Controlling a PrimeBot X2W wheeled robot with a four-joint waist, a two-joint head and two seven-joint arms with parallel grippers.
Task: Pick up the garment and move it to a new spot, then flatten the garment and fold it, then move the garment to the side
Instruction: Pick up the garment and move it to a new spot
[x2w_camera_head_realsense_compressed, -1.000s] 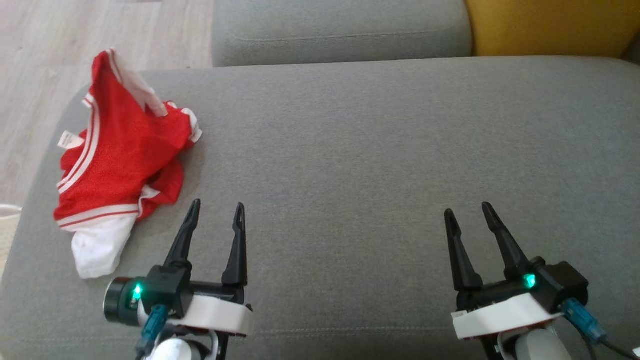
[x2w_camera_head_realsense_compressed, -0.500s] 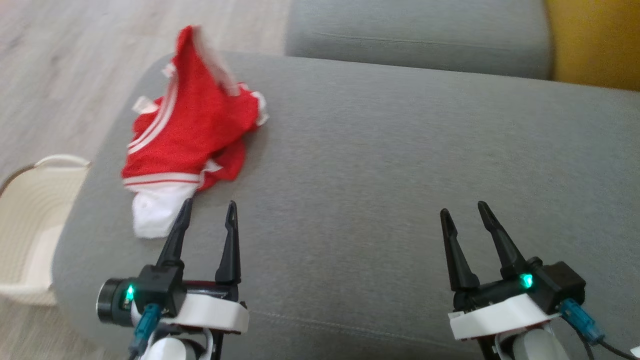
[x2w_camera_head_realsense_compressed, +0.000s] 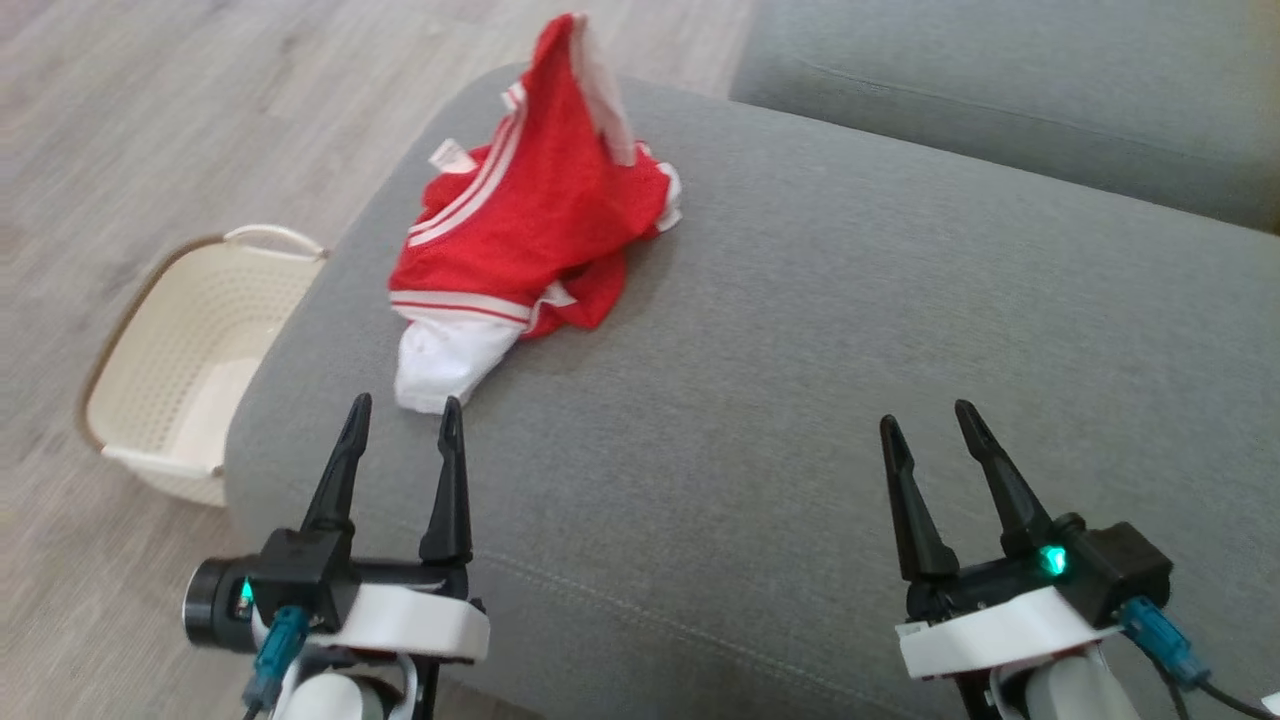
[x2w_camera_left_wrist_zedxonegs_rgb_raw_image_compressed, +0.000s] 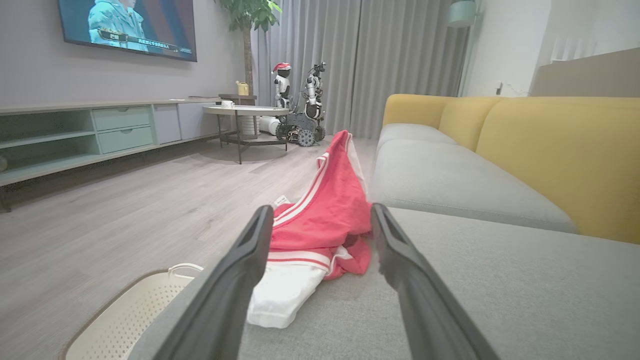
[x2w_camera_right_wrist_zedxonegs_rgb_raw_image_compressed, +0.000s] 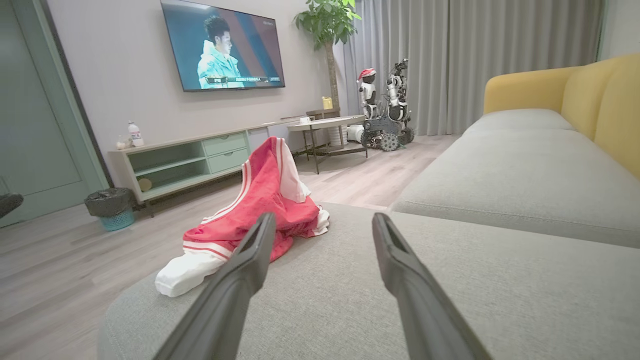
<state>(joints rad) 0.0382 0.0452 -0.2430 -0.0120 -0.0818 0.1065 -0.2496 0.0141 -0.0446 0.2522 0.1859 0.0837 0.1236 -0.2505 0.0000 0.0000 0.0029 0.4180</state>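
Red and white cloth, the garment (x2w_camera_head_realsense_compressed: 530, 230), lies in a crumpled heap on the grey sofa seat (x2w_camera_head_realsense_compressed: 850, 350). It is near the seat's round corner, at about 11 o'clock in the head view. One part stands up in a peak, and a white bit trails down toward 7 o'clock. Nothing holds it.

The left gripper (x2w_camera_head_realsense_compressed: 405, 402) is just beside that white bit, with the heap at its 12 to 1 o'clock. Its two fingers are spread wide with nothing between them. The right gripper (x2w_camera_head_realsense_compressed: 927, 413) is well apart, at about 4 o'clock from the heap, over bare seat. Its fingers are spread too and hold nothing. A cream basket (x2w_camera_head_realsense_compressed: 150, 465) stands on the wooden floor (x2w_camera_head_realsense_compressed: 150, 120) at 8 o'clock from the heap, beside the seat.

I think the job is right at the start. The garment is not picked up, not moved, not laid flat, not folded and not put to the side. The first grab looks like the left gripper's, as it is nearest.
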